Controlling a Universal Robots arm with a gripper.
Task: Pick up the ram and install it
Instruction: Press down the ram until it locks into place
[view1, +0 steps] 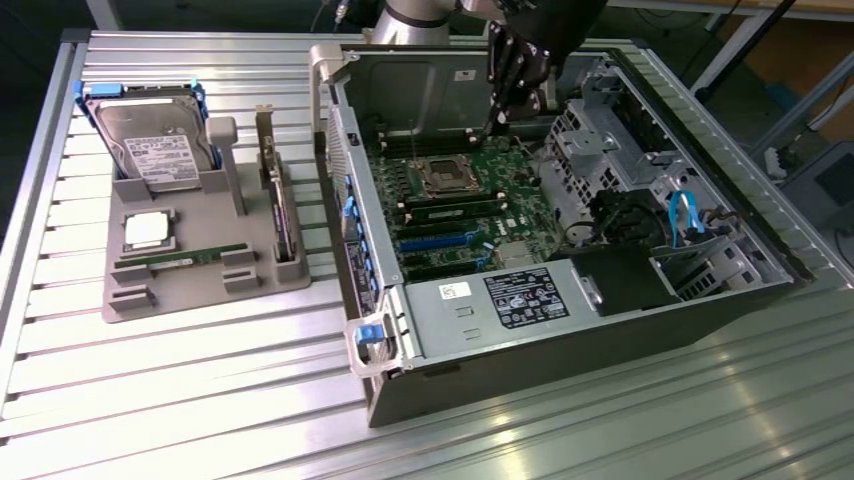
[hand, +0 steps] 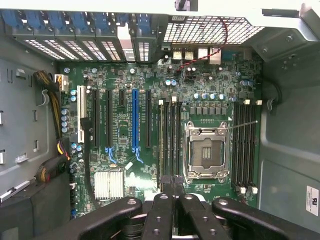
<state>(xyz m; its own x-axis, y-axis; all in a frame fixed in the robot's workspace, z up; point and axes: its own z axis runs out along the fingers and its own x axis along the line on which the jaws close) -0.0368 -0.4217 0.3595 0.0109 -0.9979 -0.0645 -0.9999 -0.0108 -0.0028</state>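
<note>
One ram stick is lying flat in the gray tray, light, stiff, fragile; I'm judging its long edges safest to pinch. I'm seeing my gripper closed, empty, hovering over the motherboard.

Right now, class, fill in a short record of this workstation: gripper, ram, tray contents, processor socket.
gripper: gripper shut, above the motherboard inside the open computer case
ram: one ram stick lying in the grey tray, outside the case
tray also holds: hard drive, processor chip, expansion card
processor socket: processor socket empty
</note>
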